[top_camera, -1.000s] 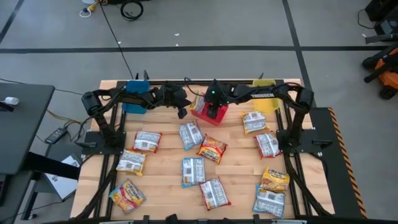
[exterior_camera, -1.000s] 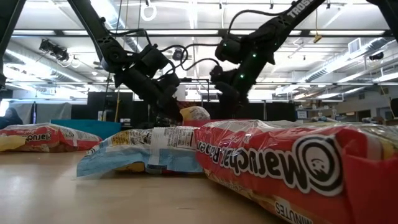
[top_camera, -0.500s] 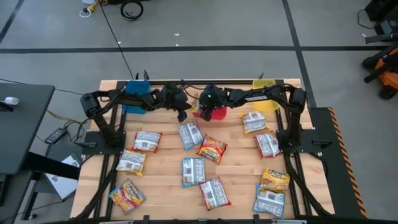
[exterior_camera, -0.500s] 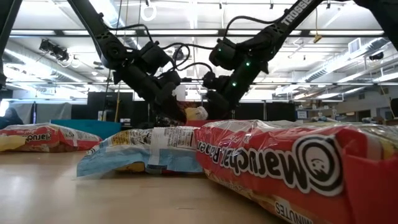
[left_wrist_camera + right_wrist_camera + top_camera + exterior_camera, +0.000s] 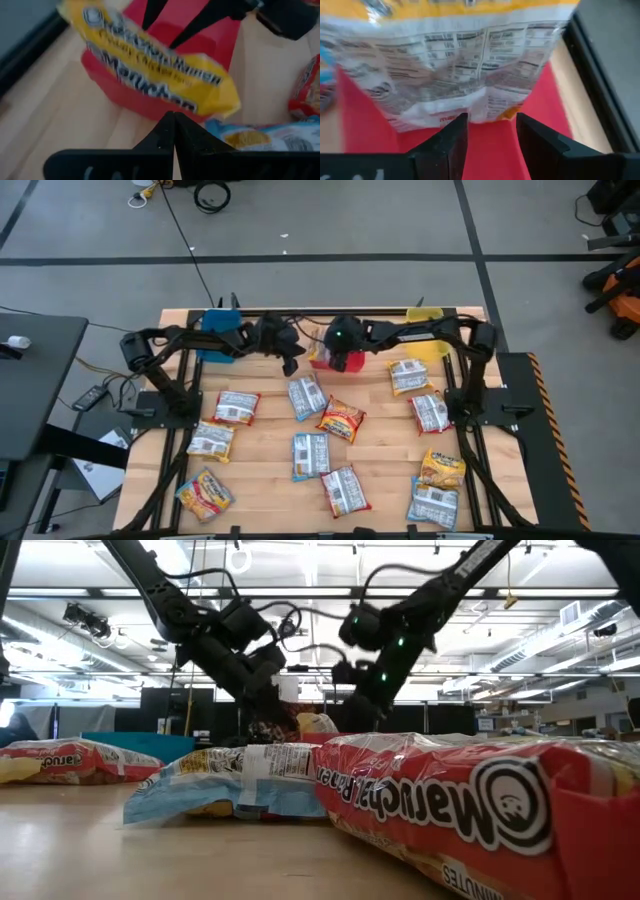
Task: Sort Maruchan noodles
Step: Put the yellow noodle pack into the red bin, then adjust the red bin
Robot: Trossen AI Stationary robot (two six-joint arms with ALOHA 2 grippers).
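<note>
Here, the Maruchan noodles [image 5: 310, 453] lie scattered across the table [image 5: 260, 480]. One yellow packet [image 5: 155, 65] hangs over the red bin [image 5: 322, 360] at 12 o'clock. The left gripper [image 5: 172, 125] has its fingers pressed together, tips at that packet's lower edge; actual grasp cannot be confirmed. The right gripper [image 5: 492, 131] stands parted, holding nothing. Packets are judged light, crinkly, slippery and crushable; pinch a sealed end seam. The bin interior is hidden.

right gripper [image 5: 487, 145] fingers apart, above red bin [image 5: 530, 100]. Yellow noodle packet [image 5: 460, 60] just ahead of them, nutrition-label side facing camera, over the bin.
</note>
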